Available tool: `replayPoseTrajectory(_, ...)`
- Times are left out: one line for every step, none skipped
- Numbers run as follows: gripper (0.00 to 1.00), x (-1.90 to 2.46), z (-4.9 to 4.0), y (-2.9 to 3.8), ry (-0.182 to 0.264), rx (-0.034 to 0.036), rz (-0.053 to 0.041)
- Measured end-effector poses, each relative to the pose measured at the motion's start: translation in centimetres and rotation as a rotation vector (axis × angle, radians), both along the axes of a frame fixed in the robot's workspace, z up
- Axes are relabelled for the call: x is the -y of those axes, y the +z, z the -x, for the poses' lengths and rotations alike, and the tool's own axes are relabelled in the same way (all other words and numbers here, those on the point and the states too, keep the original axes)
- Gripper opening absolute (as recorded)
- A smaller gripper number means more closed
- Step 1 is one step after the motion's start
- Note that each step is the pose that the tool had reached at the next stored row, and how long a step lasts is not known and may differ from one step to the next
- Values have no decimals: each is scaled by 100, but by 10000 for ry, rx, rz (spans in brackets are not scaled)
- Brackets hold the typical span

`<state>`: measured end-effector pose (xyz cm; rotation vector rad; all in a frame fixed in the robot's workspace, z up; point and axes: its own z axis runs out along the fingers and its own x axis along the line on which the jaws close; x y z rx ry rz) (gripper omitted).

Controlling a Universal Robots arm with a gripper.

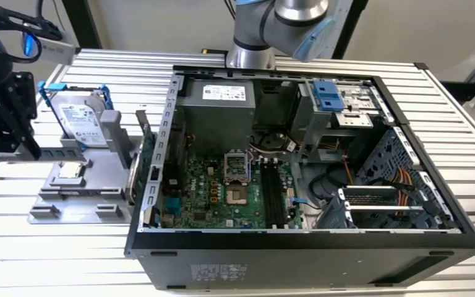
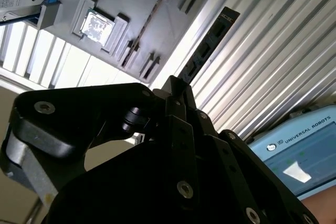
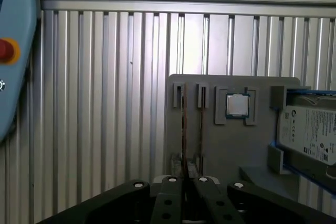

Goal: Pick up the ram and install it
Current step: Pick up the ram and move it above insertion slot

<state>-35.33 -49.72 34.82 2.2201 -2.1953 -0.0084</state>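
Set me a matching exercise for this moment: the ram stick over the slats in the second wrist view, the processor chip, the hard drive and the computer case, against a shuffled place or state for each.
Things
1. ram
2. processor chip
3. hard drive
4. computer case

Places or states
A. flat in a square recess of the grey holder
B. side open, standing on the slatted table
C. held in the gripper, sticking out past it
D. in a blue frame

Pairs: 1-C, 2-A, 3-D, 4-B.
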Motion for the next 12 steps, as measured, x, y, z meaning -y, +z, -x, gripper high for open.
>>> replayPoseTrajectory(0, 0, 0, 4, -37, 0, -1)
replayPoseTrajectory(0, 0, 0, 9, -76, 0, 0)
replayPoseTrajectory(0, 0, 0, 14, -108, -1, 0)
replayPoseTrajectory(0, 0, 0, 19, -131, 0, 0)
replayPoseTrajectory(0, 0, 0, 24, -147, 0, 0)
replayPoseTrajectory(0, 0, 0, 30, -158, 0, 0)
replayPoseTrajectory(0, 0, 0, 35, -169, 0, 0)
replayPoseTrajectory(0, 0, 0, 42, -183, 0, 0)
replayPoseTrajectory(0, 0, 0, 49, -198, -1, 0)
replayPoseTrajectory(0, 0, -1, 58, -211, -2, 1)
replayPoseTrajectory(0, 0, -1, 65, -221, 0, 0)
replayPoseTrajectory(0, 0, -1, 74, -232, 0, 0)
